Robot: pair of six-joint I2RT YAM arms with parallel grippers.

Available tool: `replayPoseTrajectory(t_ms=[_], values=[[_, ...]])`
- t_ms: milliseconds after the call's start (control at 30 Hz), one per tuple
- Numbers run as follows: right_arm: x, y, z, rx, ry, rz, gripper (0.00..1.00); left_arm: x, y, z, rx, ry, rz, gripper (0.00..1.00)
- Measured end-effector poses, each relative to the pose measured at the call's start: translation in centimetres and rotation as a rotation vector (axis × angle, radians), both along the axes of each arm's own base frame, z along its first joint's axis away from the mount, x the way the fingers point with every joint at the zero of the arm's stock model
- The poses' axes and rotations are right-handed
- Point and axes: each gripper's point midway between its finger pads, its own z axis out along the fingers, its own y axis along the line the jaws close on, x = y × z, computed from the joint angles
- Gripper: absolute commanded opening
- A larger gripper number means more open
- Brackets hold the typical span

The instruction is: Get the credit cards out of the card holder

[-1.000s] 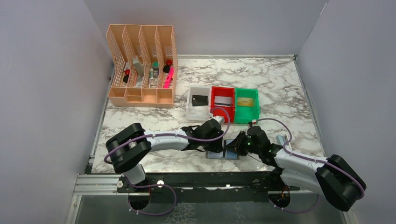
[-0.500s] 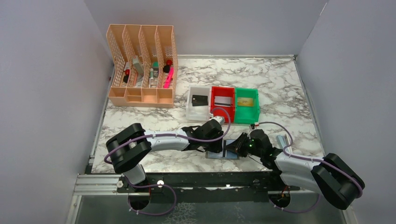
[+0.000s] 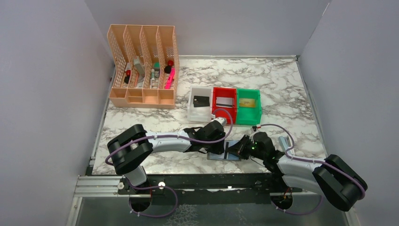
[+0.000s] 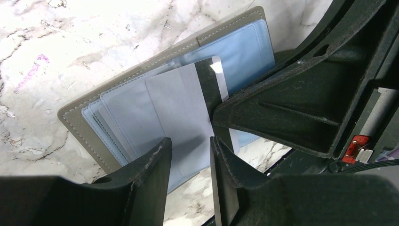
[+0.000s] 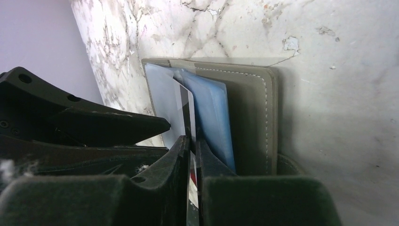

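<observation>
The card holder [image 3: 231,157] lies open and flat on the marble table [image 3: 282,89], low in the centre of the overhead view, just above the arm bases. Both grippers crowd over it and hide most of it from above.

The right gripper [image 5: 191,141], on the holder's right in the overhead view, is pressed together on the edge of a striped card [image 4: 179,108]. This card is silvery-white with a dark band and sticks partway out of a clear pocket. The left gripper [image 4: 189,143] has its fingers a little apart with nothing between them. Its tips are down over the light-blue pockets, just beside that card. Whether they press on the holder I cannot tell.

Above the holder in the overhead view, three bins stand touching in a row:
- a white bin [image 3: 197,116] with a black card [image 3: 201,100]
- a red bin [image 3: 225,90] with a pale card [image 3: 225,101]
- a green bin [image 3: 248,118] with a gold card [image 3: 247,102]

An orange rack [image 3: 143,96] holding pens and small items stands at the upper left. A small blue-grey item [image 3: 284,141] lies at the right, beside the right arm and apart from the holder.
</observation>
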Motion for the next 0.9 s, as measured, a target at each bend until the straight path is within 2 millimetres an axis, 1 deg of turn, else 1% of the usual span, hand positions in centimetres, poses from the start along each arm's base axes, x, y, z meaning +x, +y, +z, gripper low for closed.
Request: replayPoseTrajectory(t_ms=[67, 133, 300, 467, 533, 633, 800, 900], values=[[0.0, 0.0, 0.0, 0.000, 0.000, 0.000, 0.03, 0.0, 0.0, 0.0, 0.000, 0.000, 0.000, 0.39], [0.0, 0.0, 0.1, 0.005, 0.002, -0.004, 0.01, 0.0, 0.0, 0.0, 0.001, -0.001, 0.001, 0.39], [0.1, -0.1, 0.7, 0.016, -0.013, -0.009, 0.01, 0.0, 0.0, 0.0, 0.004, -0.005, 0.006, 0.39], [0.1, -0.7, 0.9, 0.000, -0.021, -0.027, 0.01, -0.1, 0.0, 0.0, 0.004, -0.005, 0.008, 0.39], [0.0, -0.9, 0.8, -0.007, -0.017, -0.030, 0.03, 0.0, 0.0, 0.0, 0.003, -0.004, 0.010, 0.39], [0.1, -1.0, 0.8, -0.016, -0.012, -0.035, 0.10, 0.0, 0.0, 0.0, 0.003, -0.003, 0.011, 0.38], [-0.1, -1.1, 0.3, -0.026, 0.010, -0.038, 0.18, 0.0, 0.0, 0.0, 0.004, -0.003, 0.011, 0.36], [0.0, -1.1, -0.1, -0.026, 0.033, -0.045, 0.19, -0.1, 0.0, 0.0, 0.005, -0.003, 0.011, 0.36]])
